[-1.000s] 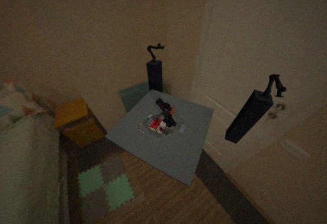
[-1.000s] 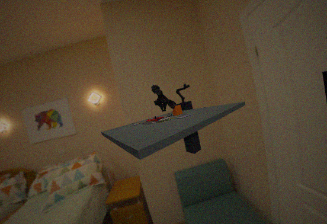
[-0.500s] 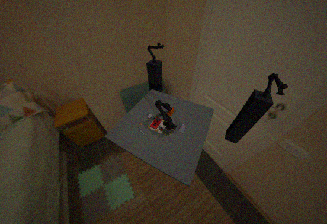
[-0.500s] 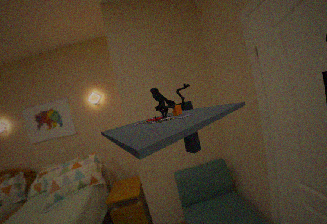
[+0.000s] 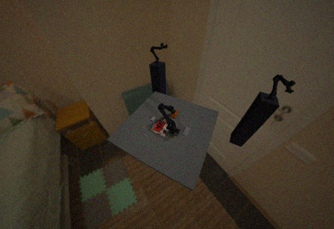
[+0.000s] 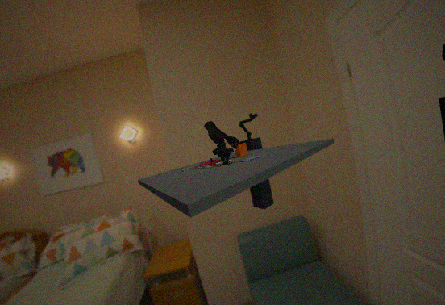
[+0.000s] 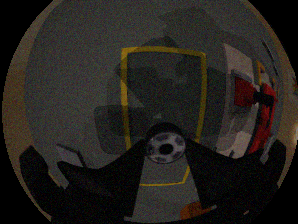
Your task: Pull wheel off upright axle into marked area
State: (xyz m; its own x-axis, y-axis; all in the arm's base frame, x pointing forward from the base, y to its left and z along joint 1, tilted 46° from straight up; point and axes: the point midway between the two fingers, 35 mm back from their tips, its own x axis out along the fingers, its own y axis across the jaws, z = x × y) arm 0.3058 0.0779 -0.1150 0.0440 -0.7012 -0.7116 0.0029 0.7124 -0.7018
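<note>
Jaws half open, clamped on wheel (image 7: 165, 147), over yellow-marked area (image 7: 125, 83)

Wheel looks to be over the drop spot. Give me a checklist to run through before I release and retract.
1. Wheel off the axle: ok, it sits in the tool, away from the red fixture.
2. Wheel inside the yellow marked area: ok in the wrist view.
3. Wheel resting on the table: cannot tell.
4. Tool open, touching nothing: not ok, the fingers flank the wheel.
5. Wheel lying flat: cannot tell.
</note>
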